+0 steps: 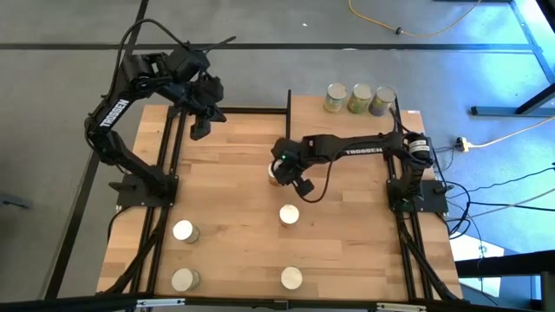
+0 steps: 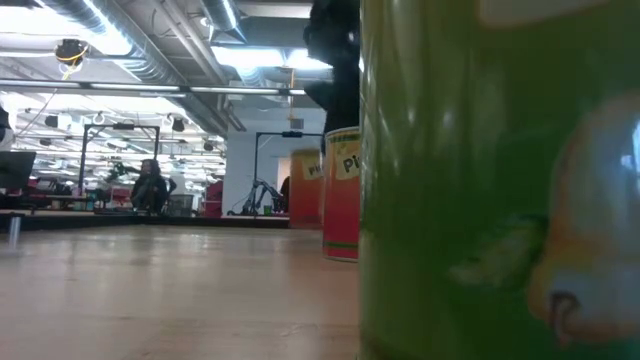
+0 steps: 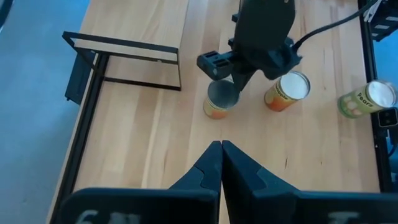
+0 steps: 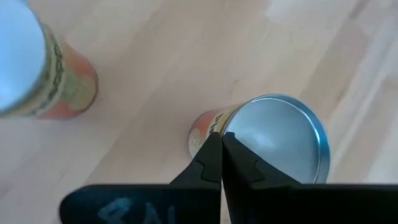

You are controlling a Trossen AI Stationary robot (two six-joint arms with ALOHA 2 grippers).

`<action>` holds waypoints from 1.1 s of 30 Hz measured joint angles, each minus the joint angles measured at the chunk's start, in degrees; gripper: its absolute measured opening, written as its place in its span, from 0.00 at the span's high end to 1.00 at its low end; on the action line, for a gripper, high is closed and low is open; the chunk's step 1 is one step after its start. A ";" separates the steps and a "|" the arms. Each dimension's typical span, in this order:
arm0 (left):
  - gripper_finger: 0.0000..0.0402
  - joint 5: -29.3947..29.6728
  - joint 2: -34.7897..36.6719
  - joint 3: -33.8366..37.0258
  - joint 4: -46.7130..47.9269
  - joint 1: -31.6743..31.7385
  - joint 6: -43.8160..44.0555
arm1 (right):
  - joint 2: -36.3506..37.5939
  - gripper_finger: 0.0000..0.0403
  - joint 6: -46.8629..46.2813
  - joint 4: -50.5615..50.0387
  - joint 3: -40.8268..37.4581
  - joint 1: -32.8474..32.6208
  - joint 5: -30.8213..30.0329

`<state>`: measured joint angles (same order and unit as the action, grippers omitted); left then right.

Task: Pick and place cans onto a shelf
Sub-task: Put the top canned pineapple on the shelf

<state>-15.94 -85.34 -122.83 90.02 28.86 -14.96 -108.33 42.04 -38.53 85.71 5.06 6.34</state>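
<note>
Butcher-block tabletop [image 1: 234, 173] carries eight cans in all, counted from the high view. Three cans stand in a row on the shelf [image 1: 312, 113] at the far right corner: [image 1: 335, 97], [image 1: 360, 98] and [image 1: 381, 100]. Five cans stand on the bare wood: one at the centre under the right arm [image 1: 276, 175], one just nearer the front edge [image 1: 289, 215], one at the front centre [image 1: 291, 278], and two at the front left, [image 1: 183, 230] and [image 1: 184, 279]. Two arms are present. Right gripper [image 4: 221, 142] hangs directly above the central can [image 4: 273, 140], its fingers pressed together over the rim of the shiny lid, gripping nothing; the can stands upright on the wood. Left gripper [image 3: 221, 149] hovers raised over the far left of the table, fingers closed together and empty. Low view shows one green can [image 2: 490, 180] close up and two orange-red cans [image 2: 340, 190] behind it.
</note>
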 joint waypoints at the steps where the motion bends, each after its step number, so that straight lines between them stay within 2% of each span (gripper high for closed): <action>1: 1.00 0.00 0.00 -0.01 0.00 0.00 -0.33 | 0.09 1.00 -0.08 -1.32 1.33 -0.02 0.02; 15: 1.00 1.75 0.00 -0.01 0.00 -0.02 -0.55 | 0.33 1.00 -3.78 -15.96 22.54 -2.14 0.59; 18: 1.00 1.75 0.00 0.00 0.00 -0.02 -0.54 | 0.33 1.00 -6.76 -21.17 27.18 -2.38 -2.02; 25: 1.00 1.77 0.00 -0.01 -0.02 -0.01 -0.54 | 0.37 1.00 -13.61 -34.01 37.44 -1.67 -12.24; 33: 1.00 1.77 0.00 -0.01 -0.03 -0.02 -0.52 | 0.46 1.00 -19.10 -43.71 44.45 3.03 -14.29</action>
<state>-14.18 -85.34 -122.83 89.99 28.84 -15.49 -107.87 22.93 -82.24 130.16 8.09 -7.94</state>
